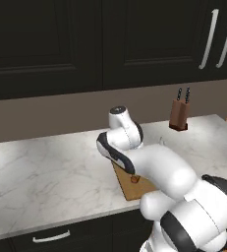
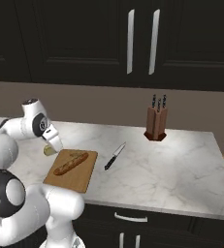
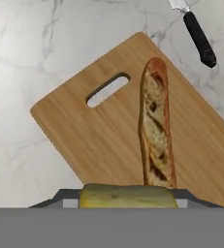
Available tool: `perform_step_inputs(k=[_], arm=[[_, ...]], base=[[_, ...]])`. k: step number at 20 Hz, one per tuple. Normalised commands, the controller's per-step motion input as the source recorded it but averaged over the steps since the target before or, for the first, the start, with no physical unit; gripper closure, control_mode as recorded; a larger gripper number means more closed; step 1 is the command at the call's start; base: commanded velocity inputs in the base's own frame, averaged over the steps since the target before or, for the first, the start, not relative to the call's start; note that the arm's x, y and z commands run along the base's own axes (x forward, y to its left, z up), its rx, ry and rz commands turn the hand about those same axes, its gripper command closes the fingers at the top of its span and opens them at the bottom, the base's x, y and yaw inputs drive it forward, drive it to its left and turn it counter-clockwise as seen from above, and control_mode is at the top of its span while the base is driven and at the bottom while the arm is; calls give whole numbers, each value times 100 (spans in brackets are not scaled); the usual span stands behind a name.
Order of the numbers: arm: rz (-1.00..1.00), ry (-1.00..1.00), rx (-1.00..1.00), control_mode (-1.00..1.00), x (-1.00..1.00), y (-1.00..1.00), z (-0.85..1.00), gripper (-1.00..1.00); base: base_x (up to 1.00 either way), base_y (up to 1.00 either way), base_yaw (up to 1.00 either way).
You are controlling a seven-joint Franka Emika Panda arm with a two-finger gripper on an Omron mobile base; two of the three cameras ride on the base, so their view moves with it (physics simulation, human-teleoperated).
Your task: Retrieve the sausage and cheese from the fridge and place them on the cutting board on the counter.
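The white-grey veined marble desk (image 2: pixel 171 174) ran beneath dark wall cabinets (image 2: pixel 84 38) with silver bar handles, and more dark cabinets sat below its front edge. On the desk, close to that edge, lay the flat rectangular light-brown wooden cutting board (image 3: pixel 99 135), its slot handle at the end nearer the wall. The white arm's elbow hid most of the board in the left base view, where only a corner and a small reddish spot showed; what that spot was I could not tell.

A long orange-tan sausage lay lengthwise on the board. A brown wooden knife block (image 2: pixel 156 123) with dark-handled knives stood upright near the back wall, well apart from the board. A loose black-handled knife (image 2: pixel 114 157) lay flat on the marble between board and block, just beside the board's right edge.

The claw (image 2: pixel 52 143) hung over the board's back left corner, clenched around the pale yellow-green chunk of cheese (image 3: pixel 128 196), which sat between the fingertips at the bottom of the hand view, apparently above the board rather than resting on it.
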Motion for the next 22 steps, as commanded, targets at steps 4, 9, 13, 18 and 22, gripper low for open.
perform_step_inputs(k=[4,9,13,18,22], arm=[[0,4,-1,-100,62,0,-48,100],[-1,2,-4,-100,70,0,-52,100],[-3,9,0,-100,18,0,-35,100],[-1,9,0,-100,9,-3,-16,100],[0,5,0,-100,0,-12,-14,-100]], base=[[0,0,0],[0,0,0],[0,0,0],[0,0,0],[0,0,0]])
